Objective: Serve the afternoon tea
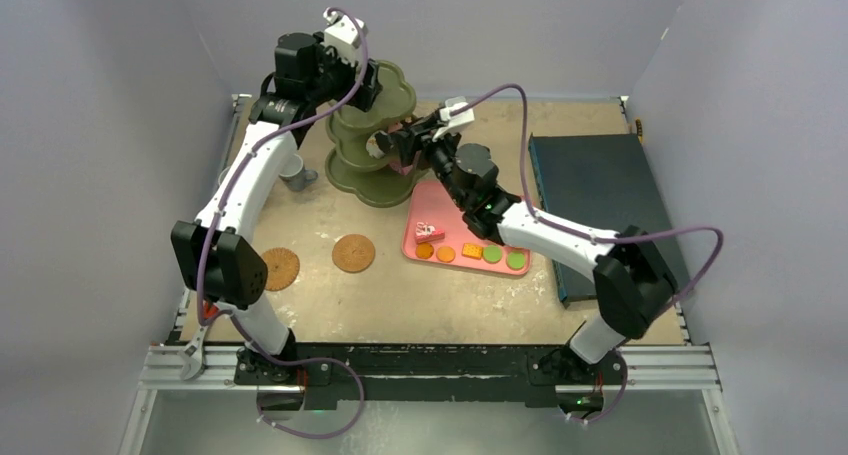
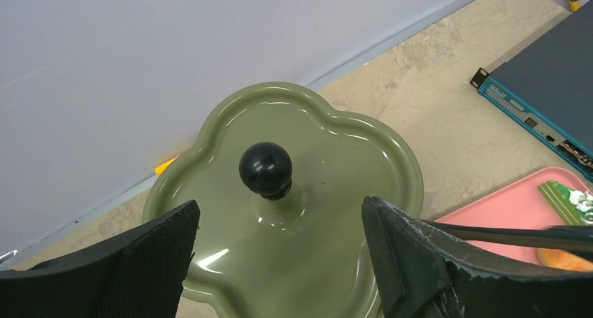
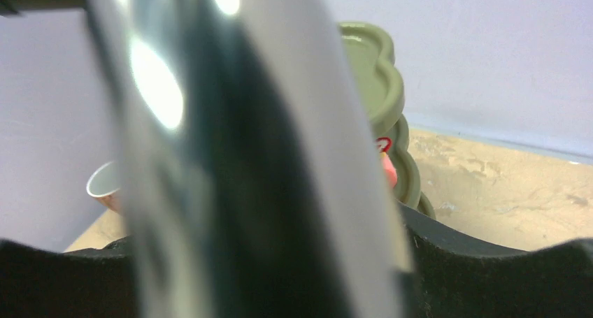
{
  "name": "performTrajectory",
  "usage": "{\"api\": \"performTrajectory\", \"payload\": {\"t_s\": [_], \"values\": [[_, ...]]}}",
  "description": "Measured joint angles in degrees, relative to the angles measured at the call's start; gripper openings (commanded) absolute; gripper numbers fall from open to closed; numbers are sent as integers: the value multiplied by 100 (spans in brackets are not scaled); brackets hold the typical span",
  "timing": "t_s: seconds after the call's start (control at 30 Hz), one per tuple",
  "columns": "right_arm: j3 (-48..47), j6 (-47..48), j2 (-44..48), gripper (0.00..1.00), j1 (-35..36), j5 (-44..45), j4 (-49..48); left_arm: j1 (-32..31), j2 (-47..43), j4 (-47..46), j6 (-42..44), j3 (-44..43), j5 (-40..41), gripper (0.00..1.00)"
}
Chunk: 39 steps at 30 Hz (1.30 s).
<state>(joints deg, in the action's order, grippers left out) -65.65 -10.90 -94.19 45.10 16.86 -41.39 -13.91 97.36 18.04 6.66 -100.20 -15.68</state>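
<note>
The olive three-tier stand (image 1: 372,140) stands at the back of the table. My left gripper (image 1: 366,83) is open and empty above its top tier (image 2: 308,213), fingers either side, near the black knob (image 2: 266,170). My right gripper (image 1: 415,140) holds the black tongs (image 3: 266,192), which reach to the stand's middle tier, where something pink (image 3: 387,168) shows. A pink cake (image 1: 429,231), orange pastries (image 1: 446,254) and green pastries (image 1: 516,260) lie on the pink tray (image 1: 455,210). The grey-blue cup (image 1: 296,170) stands left of the stand. The terracotta cup (image 3: 105,185) shows in the right wrist view.
Two brown coasters (image 1: 353,252) (image 1: 280,268) lie at front left. A dark flat box (image 1: 600,200) fills the right side. Grey walls close in the back and sides. The tongs (image 2: 503,235) also cross the left wrist view's right edge.
</note>
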Motion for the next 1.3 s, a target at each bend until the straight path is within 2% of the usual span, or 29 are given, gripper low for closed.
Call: {"api": "performTrajectory", "payload": {"t_s": [0.13, 0.43, 0.5, 0.6, 0.73, 0.83, 1.07, 1.3], "values": [[411, 0, 643, 65, 0, -4, 0, 92, 232, -2, 7, -173, -208, 84], [1547, -109, 1858, 65, 2, -39, 413, 319, 1058, 437, 498, -990, -1342, 66], [1779, -136, 2120, 65, 2, -61, 570, 393, 1263, 494, 540, -1220, -1561, 57], [2083, -192, 2433, 65, 2, -133, 778, 487, 1484, 514, 566, -1399, -1849, 30], [2444, -284, 2669, 65, 2, -164, 1043, 527, 1620, 396, 442, -1410, -2129, 20], [2658, -328, 2774, 65, 2, -210, 1266, 525, 1631, 313, 289, -1403, -2107, 9], [2994, -339, 2806, 66, 2, -302, 1414, 437, 1449, -579, -203, -811, -1480, 5], [3259, -337, 2509, 67, 2, -411, 1290, 20, 833, -994, -326, 52, -420, 8]]}}
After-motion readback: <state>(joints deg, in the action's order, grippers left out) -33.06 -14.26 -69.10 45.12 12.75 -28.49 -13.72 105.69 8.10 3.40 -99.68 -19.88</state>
